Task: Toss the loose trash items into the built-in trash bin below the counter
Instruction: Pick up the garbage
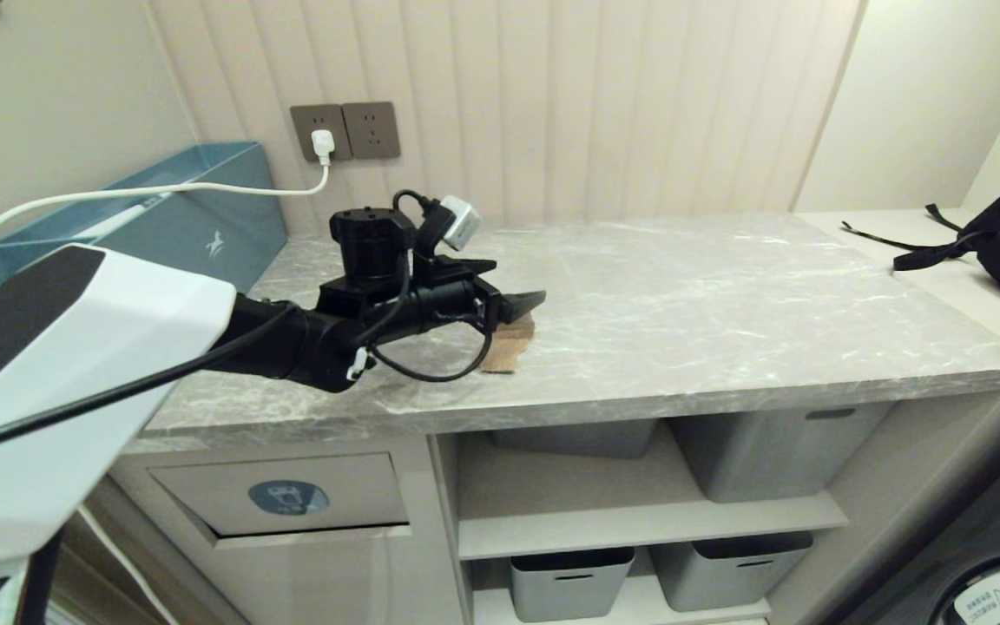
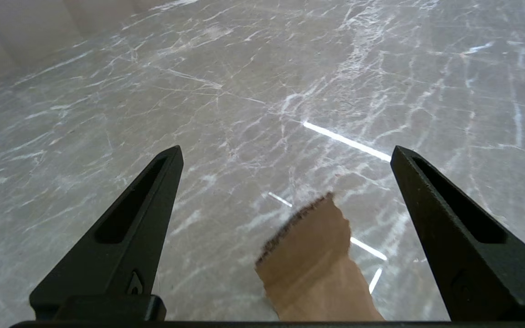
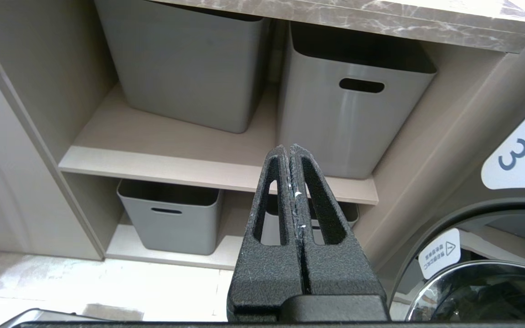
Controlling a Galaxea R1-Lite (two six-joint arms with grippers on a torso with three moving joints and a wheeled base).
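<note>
The left gripper [image 2: 285,152] is held wide open over the table [image 1: 726,295]; a cardboard scrap [image 2: 317,264] lies between its fingers, close to their roots. The right gripper [image 3: 292,150] is parked shut, farther off.

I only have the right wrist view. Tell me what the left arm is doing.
Observer: The left gripper is open over the counter, above a brown cardboard scrap.
Operator: Report whether it holds the scrap.
Observer: No; in the left wrist view the scrap lies on the marble between the spread fingers.
Operator: Give me the trash bin's position.
Observer: The flap with the blue sticker sits under the counter, below the left arm.
</note>
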